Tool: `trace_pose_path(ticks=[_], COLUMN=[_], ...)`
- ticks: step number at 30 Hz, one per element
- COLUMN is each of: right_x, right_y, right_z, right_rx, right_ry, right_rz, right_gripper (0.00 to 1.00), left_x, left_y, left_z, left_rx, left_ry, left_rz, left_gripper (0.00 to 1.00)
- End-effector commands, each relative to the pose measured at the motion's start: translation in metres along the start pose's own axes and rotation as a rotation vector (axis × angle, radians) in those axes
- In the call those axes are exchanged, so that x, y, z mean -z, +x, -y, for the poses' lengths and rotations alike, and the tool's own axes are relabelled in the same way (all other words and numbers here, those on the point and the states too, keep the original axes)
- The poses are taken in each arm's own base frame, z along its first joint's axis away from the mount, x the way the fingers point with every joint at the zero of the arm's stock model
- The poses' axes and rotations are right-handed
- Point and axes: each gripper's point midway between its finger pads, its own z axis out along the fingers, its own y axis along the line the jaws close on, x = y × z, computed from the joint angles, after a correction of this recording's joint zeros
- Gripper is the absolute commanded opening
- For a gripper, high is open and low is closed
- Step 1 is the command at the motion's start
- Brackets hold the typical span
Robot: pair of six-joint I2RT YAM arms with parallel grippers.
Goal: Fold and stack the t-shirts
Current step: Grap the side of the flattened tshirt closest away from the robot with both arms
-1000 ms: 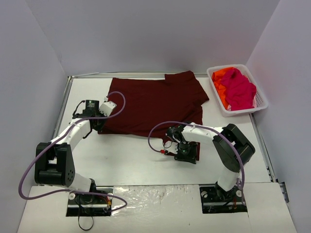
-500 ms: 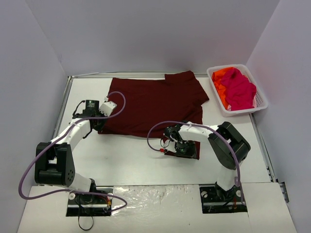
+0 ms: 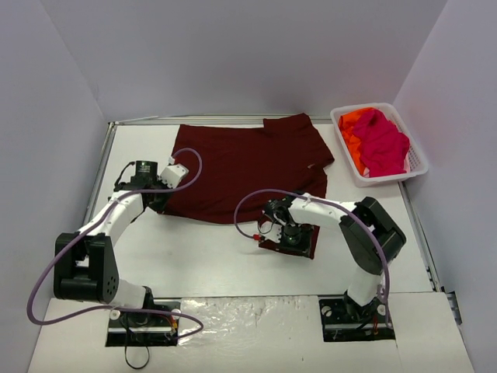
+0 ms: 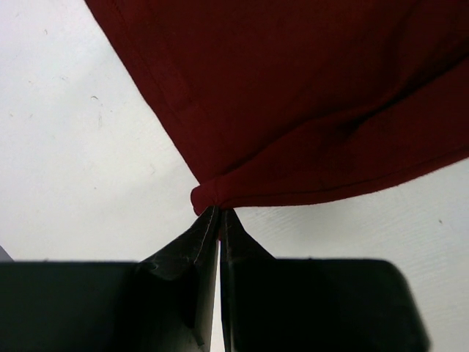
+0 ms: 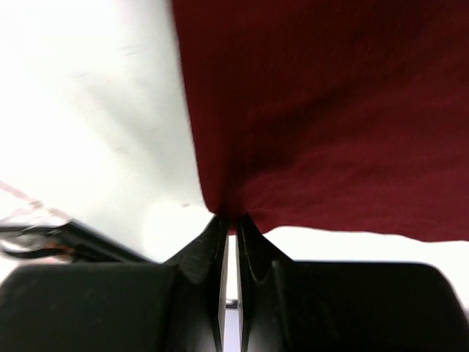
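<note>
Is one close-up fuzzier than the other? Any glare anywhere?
Right wrist view: soft and smeared, no weave visible on the maroon t-shirt, table washed out white. Left wrist view: sharp, hem stitching plain. Top view: even light, faint shadows, glare only on the glossy strip at the near edge.
</note>
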Motion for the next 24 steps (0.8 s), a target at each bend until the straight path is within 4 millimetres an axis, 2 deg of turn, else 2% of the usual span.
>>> trace_pose_path(ticks=[1,7,12,16,21,24], right_x=[0.035,0.072,0.091,0.099,0.106,0.114], right_y=[0.002,0.018,0.030,0.029,0.025,0.018], right_z=[-0.025,-0.045,-0.052,-0.051,-0.050,-0.040], right_rx=[-0.009,-0.018,-0.007,-0.016,-0.015,-0.023], right_ry=[-0.113,-0.191,-0.210,-0.205,-0.202,-0.185], right_rz=[0.096,0.153,0.169,0.191,0.224,0.257], right_gripper=[0.00,0.00,0.00,0.00,0.00,0.00], left_x=[0.027,0.036,0.042,0.049,0.048,0.047], left_y=[-0.010,0.012,0.031,0.040,0.050,0.046], left_z=[0.007,0.034,0.046,0.050,0.052,0.048], left_rx=[-0.057,-0.111,-0.156,-0.178,-0.187,-0.166], left_ry=[0.044,0.130,0.142,0.139,0.124,0.103], left_rz=[0.051,0.032,0.016,0.017,0.007,0.018], left_gripper=[0.02,0.02,0.02,0.03,0.02,0.02])
